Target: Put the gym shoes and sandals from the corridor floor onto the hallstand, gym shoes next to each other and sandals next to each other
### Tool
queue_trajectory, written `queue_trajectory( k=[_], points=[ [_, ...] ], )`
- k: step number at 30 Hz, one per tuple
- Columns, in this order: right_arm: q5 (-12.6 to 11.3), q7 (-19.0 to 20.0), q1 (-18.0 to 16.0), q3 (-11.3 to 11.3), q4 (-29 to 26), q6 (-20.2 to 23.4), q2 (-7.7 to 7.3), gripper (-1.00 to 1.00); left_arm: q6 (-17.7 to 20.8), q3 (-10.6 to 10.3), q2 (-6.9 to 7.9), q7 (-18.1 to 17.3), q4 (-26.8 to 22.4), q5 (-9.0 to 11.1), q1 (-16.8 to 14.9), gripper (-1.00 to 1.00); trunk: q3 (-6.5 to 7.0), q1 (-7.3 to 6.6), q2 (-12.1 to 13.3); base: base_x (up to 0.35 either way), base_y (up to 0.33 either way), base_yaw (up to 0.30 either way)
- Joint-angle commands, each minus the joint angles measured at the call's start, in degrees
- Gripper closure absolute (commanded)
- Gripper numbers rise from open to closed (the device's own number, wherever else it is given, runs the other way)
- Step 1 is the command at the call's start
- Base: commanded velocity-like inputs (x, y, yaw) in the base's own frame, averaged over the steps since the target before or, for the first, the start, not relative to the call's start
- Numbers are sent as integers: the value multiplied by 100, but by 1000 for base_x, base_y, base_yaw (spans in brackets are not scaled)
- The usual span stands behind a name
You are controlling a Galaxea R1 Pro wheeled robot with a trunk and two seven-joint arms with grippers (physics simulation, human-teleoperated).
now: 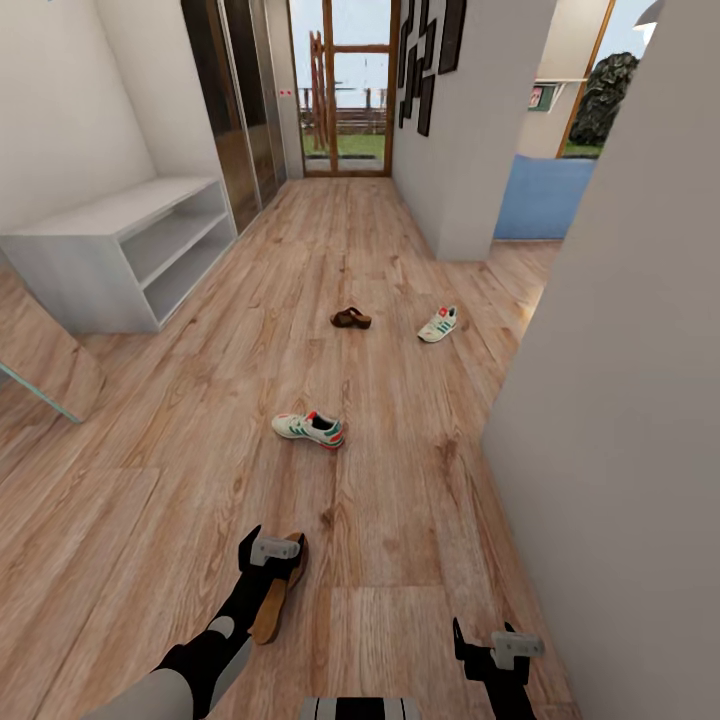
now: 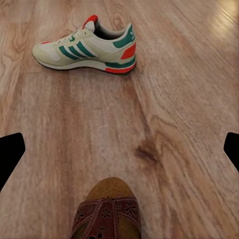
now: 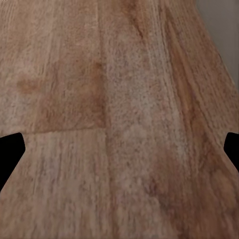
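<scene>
The floor (image 1: 400,250) is light brown wood planks, w/ grain running down a long corridor to a glass door (image 1: 345,90) at the far end. White walls on both sides.

The shoe rack (image 1: 110,255) is low, light grey, flat on top, w/ two long open shelves. It stands by the wall, well apart from all the shoes, and is bare.

One gym shoe (image 1: 309,428) lies on the floor, on the side of the rack nearer the robot. Its long axis goes across the corridor, toe toward the rack's side, red heel away from it. The 2nd gym shoe (image 1: 438,324) is farther from the rack, pointing down the corridor, a bit slanted. A brown sandal (image 1: 351,318) lies between that shoe and the rack, lying crosswise.

The other sandal (image 1: 278,590) is under the left end effector (image 1: 272,551), long axis along the corridor. That end effector is open, not clenched on it. The right end effector (image 1: 492,648) hangs over bare floor; its fingers look spread, holding nothing.
</scene>
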Motion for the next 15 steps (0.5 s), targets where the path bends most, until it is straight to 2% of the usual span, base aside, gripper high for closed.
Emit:
queue_trajectory(
  k=[1, 15],
  points=[
    [0, 0, 0, 0, 0, 0, 0, -100, 0, 0, 0, 0, 0, 0, 0, -100, 0, 0, 0, 20, 0, 0],
    [0, 0, 0, -4, 2, -1, 0, -100, -1, 0, 24, -2, 4, -1, 0, -100, 0, 0, 0, 8, 0, 0]
  ],
)
